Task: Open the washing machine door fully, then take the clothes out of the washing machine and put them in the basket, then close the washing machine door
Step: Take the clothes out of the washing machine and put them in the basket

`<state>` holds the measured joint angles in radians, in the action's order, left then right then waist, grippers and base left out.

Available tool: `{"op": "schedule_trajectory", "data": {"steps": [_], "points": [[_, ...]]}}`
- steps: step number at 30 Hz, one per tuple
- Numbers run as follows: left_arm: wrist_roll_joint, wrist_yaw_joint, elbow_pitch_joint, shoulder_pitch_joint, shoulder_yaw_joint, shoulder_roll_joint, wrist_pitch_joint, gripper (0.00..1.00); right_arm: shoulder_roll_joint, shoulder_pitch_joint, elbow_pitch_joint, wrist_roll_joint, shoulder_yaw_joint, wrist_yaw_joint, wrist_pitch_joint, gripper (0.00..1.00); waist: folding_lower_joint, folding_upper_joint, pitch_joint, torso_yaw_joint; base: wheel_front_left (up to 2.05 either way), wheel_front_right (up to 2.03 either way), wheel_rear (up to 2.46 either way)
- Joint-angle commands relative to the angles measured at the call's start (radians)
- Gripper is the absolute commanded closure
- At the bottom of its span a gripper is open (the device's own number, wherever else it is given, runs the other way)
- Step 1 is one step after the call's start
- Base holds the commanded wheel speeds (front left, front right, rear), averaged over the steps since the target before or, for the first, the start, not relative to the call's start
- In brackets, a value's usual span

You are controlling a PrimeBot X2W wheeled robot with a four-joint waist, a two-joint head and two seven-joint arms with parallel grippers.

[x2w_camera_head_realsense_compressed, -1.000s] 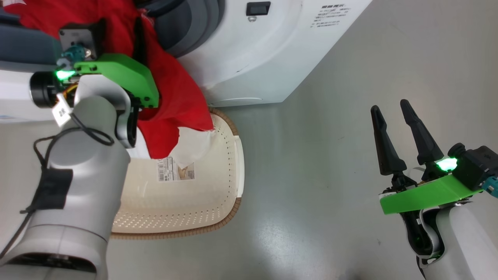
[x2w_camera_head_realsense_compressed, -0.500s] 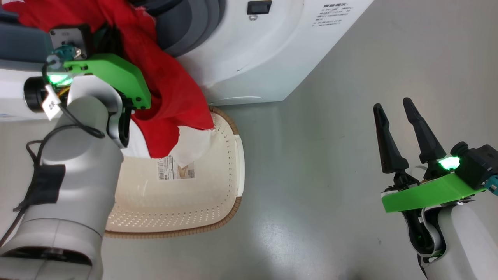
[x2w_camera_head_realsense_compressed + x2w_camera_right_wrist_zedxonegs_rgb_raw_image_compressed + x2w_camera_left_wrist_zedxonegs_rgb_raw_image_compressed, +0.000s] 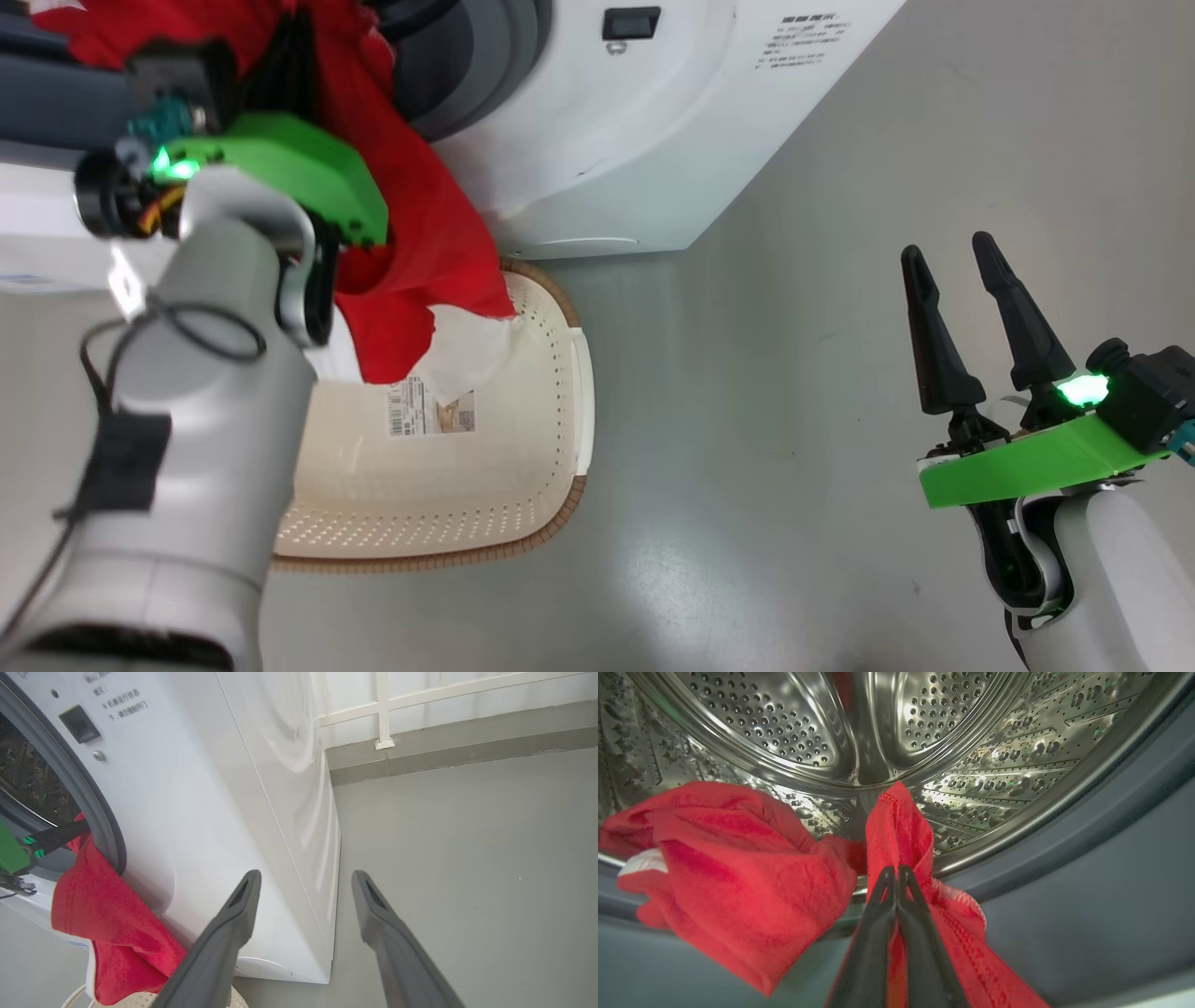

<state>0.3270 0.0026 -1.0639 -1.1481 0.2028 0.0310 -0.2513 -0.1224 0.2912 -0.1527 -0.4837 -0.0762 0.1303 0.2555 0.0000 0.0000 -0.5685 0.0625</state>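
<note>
Left pincer (image 3: 896, 872) clamps a fold of red clothes (image 3: 738, 877) at the washing machine (image 3: 653, 140) drum mouth; the clothes drape down over the basket (image 3: 579, 401) rim. Right pincer (image 3: 946, 247) stands spread wide, empty, above floor (image 3: 794, 373).

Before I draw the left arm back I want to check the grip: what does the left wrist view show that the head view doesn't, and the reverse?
Left wrist view adds: the perforated steel drum, and the left gripper shut on a fold of the clothes at the drum's mouth, another bunch lying beside it. Head view adds: the basket on the floor, the cloth's hanging end over its rim nearest the machine, and the right gripper, open and holding nothing. Both: the red clothes and the washing machine's grey ring.
</note>
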Motion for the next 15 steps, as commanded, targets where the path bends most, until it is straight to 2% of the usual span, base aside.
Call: {"op": "schedule_trajectory", "data": {"steps": [1, 10, 15], "points": [[-0.002, 0.009, 0.057, 0.05, -0.024, 0.035, -0.01, 1.0, -0.005, -0.022, 0.024, 0.001, -0.016, 0.0, 0.006, 0.0, 0.0, 0.0, 0.005, -0.003, 0.0, 0.0, 0.0], [-0.027, 0.009, 0.296, 0.284, -0.072, 0.03, -0.01, 1.0, -0.006, -0.043, 0.02, 0.004, -0.019, 0.0, 0.006, 0.0, 0.0, 0.0, 0.034, -0.013, 0.0, 0.0, 0.0], [-0.036, 0.004, 0.384, 0.411, -0.081, 0.026, -0.01, 1.0, -0.008, -0.05, 0.018, 0.004, -0.022, 0.0, 0.006, 0.0, 0.0, 0.0, 0.048, -0.014, 0.0, 0.0, 0.0]]}}
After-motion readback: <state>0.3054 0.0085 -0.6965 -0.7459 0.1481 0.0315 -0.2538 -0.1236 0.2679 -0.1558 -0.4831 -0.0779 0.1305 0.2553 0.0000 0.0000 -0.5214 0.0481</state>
